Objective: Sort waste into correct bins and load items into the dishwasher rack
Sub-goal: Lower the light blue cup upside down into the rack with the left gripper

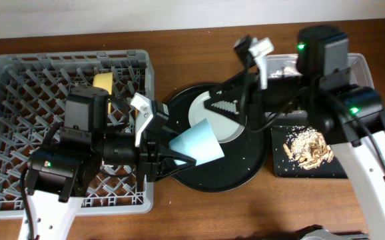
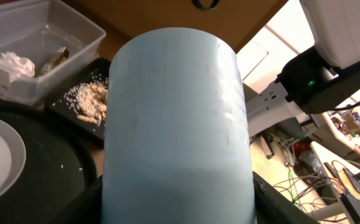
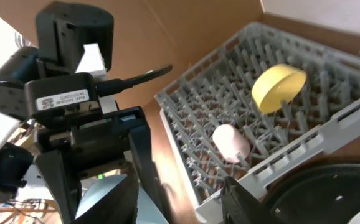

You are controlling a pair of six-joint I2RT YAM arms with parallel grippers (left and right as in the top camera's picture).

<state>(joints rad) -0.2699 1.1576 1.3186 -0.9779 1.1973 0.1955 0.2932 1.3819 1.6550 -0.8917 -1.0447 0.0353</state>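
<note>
**Overhead view.** The left gripper (image 1: 179,148) reaches from above the dishwasher rack (image 1: 6,120) to the near edge of the round black tray (image 1: 246,175). Its fingers pinch the light-blue cup (image 1: 202,141) by its sides. The cup is tilted and appears to be lifted off the tray, which suits a carry toward the rack. The right gripper (image 1: 218,100) hovers over the plate (image 1: 199,110) on the same tray. Its fingers are spread and hold nothing, so it is probably lining up on the plate. The food scraps (image 1: 306,145) lie in the black rectangular tray (image 1: 279,167), with the clear tub (image 1: 362,67) just behind it.

**Left wrist view.** The cup fills the frame. It is clamped between the two dark fingers (image 2: 83,202) showing at the lower corners, and a side grip leaves the cup's mouth free. The tissue (image 2: 9,62) and the snack wrapper (image 2: 54,59) sit inside the clear tub, so dry waste is kept apart from food waste.

**Right wrist view.** In the rack, the yellow bowl (image 3: 278,87) stands on edge, propped by the pegs. The pink cup (image 3: 232,142) lies among the pegs near the rack's corner. The peg rows beside the pink cup are free and are a likely place for the light-blue cup.
</note>
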